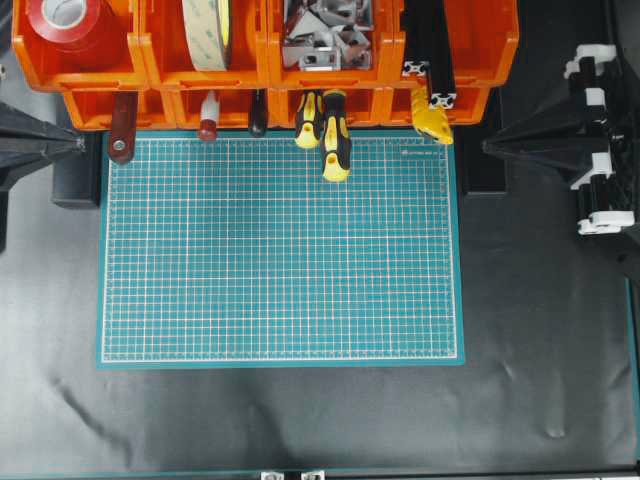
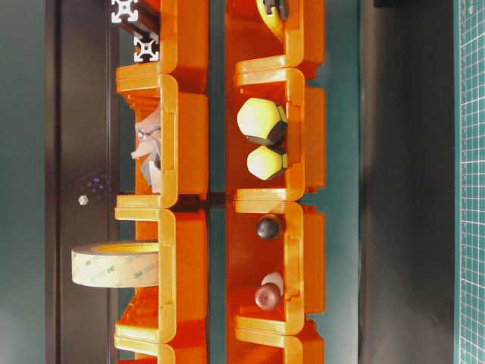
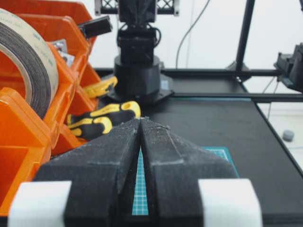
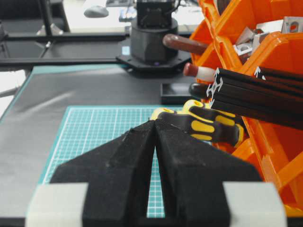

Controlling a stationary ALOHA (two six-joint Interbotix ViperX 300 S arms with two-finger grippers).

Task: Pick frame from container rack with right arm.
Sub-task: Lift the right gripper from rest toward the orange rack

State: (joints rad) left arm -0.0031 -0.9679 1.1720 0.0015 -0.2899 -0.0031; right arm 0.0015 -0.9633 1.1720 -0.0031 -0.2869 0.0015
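The orange container rack (image 1: 260,75) runs along the far edge of the green mat (image 1: 280,260). Two black slotted frame bars (image 1: 432,50) lie in its upper right bin, with their square silvery ends sticking out over the front. They also show in the table-level view (image 2: 144,45) and in the right wrist view (image 4: 255,97), to the right of and above the jaws. My right gripper (image 1: 487,147) is shut and empty, right of the mat and apart from the rack; its tips show in the right wrist view (image 4: 155,121). My left gripper (image 1: 78,146) is shut and empty at the mat's left edge; it also shows in the left wrist view (image 3: 141,118).
Two yellow-and-black screwdrivers (image 1: 335,135) stick out of the lower bins over the mat, next to a yellow cutter (image 1: 432,120) below the frames. Other bins hold tape rolls (image 1: 205,30), metal brackets (image 1: 325,35) and dark-handled tools (image 1: 122,130).
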